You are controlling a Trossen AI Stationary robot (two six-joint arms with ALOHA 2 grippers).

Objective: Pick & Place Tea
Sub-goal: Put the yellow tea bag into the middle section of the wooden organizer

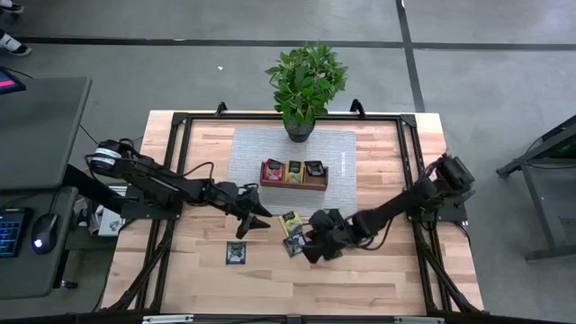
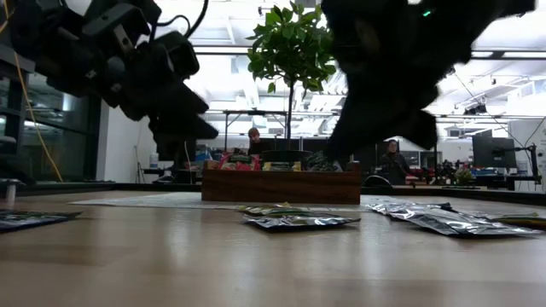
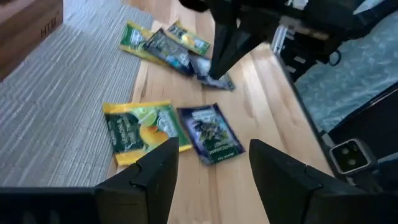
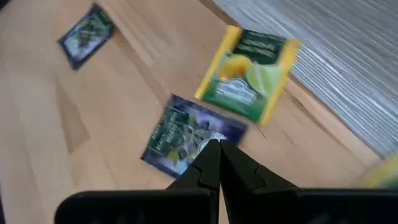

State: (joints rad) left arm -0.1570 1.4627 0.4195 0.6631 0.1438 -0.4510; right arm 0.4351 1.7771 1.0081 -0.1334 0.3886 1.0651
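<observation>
Tea sachets lie flat on the table in front of the wooden tray [image 1: 293, 174]. A yellow-green one [image 3: 140, 132] straddles the grey mat's edge, and a dark blue one [image 3: 211, 132] lies beside it. Farther off is a small pile [image 3: 168, 45], and a lone dark sachet [image 1: 236, 253] lies nearer the front. My left gripper [image 3: 213, 168] hovers open, short of the yellow-green and dark blue pair. My right gripper [image 4: 219, 149] is shut with nothing between its fingers, slanting down, its tips [image 3: 216, 76] by the pair's dark blue sachet. My right gripper comes down slanting from the table's right side, with its shut tips by the dark blue sachet [image 3: 222, 82] beside the yellow-green one. I cannot tell whether the tips touch it.
The tray holds red, yellow-green and dark sachets [image 1: 293, 168] in its three compartments. A potted plant [image 1: 304, 85] stands behind the mat [image 1: 247, 153]. A black frame [image 1: 414, 162] runs around the tabletop. Bare wood lies toward the front edge.
</observation>
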